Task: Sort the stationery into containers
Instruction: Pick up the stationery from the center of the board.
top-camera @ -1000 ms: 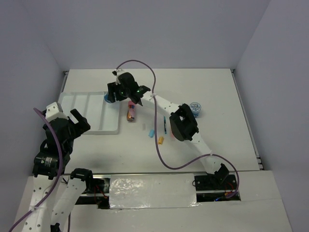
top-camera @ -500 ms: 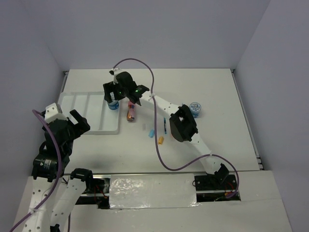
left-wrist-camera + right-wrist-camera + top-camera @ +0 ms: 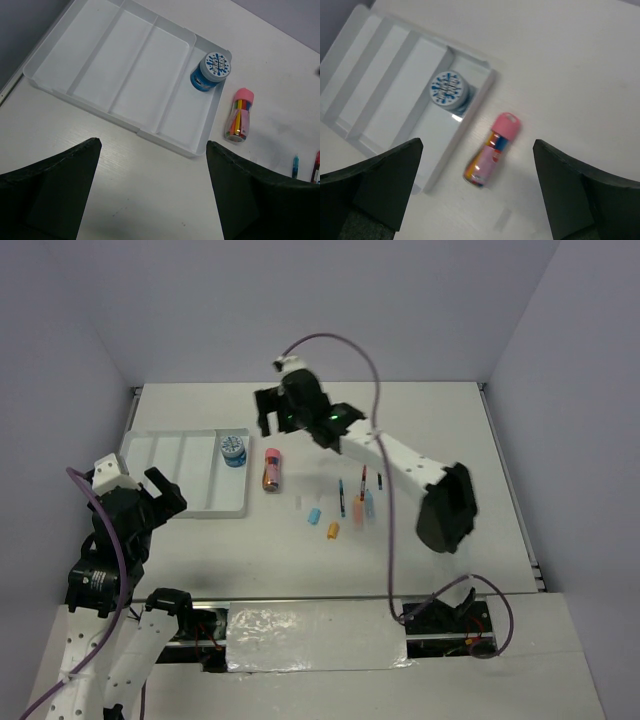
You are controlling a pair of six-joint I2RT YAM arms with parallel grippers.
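The white four-compartment tray point(image 3: 170, 475) lies at the left. One blue-white roll point(image 3: 233, 448) sits in the far end of its rightmost compartment; it also shows in the left wrist view point(image 3: 212, 71) and right wrist view point(image 3: 449, 89). The other roll is hidden under the right arm. The pink-orange cylinder point(image 3: 271, 469) lies just right of the tray. Pens point(image 3: 341, 497) and short pieces point(image 3: 333, 530) lie mid-table. My right gripper point(image 3: 297, 423) is open and empty, above and behind the cylinder point(image 3: 491, 150). My left gripper point(image 3: 160, 492) is open and empty at the tray's near edge point(image 3: 150, 135).
A clear piece point(image 3: 502, 220) lies near the cylinder. A light-blue piece point(image 3: 313, 514) and a peach piece point(image 3: 357, 510) lie beside the pens. The right arm's cable arcs over the table. Walls close in at the left, back and right.
My right gripper let go of the blue-white roll in the tray's rightmost compartment, opened, and drew back up and to the right. Its elbow swung right. The left arm barely moved.
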